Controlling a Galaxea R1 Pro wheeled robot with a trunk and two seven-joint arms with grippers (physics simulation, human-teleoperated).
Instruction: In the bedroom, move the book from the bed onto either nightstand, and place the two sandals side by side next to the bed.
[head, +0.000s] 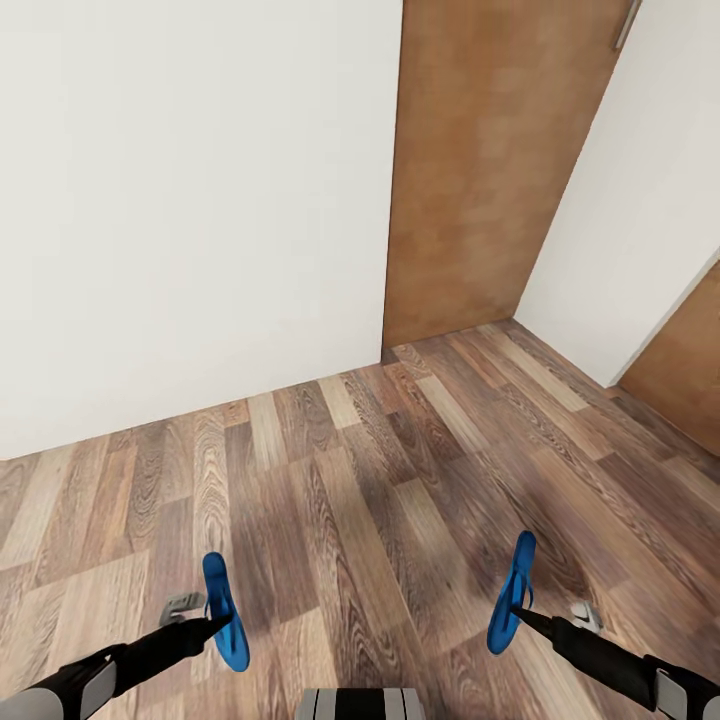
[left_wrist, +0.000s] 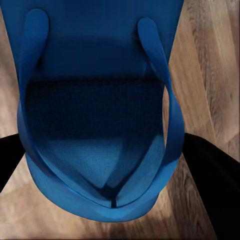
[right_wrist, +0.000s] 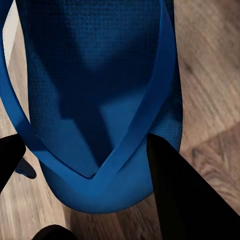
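Note:
I hold one bright blue sandal in each hand above the wood-plank floor. My left gripper (head: 218, 622) is shut on the left sandal (head: 225, 610), which hangs edge-on at the lower left of the head view. The left wrist view shows that sandal (left_wrist: 100, 100) close up, its straps between the black fingers (left_wrist: 207, 175). My right gripper (head: 518, 612) is shut on the other sandal (head: 513, 592) at the lower right. In the right wrist view this sandal (right_wrist: 95, 90) sits between the dark fingers (right_wrist: 175, 190). The book, the bed and the nightstand are out of view.
A white wall (head: 190, 200) stands ahead on the left. A brown wooden door (head: 490, 160) is set back in a corner ahead, with another white wall (head: 640, 200) to its right and a second brown panel (head: 690, 360) at the far right. Wood floor (head: 380, 500) lies open between.

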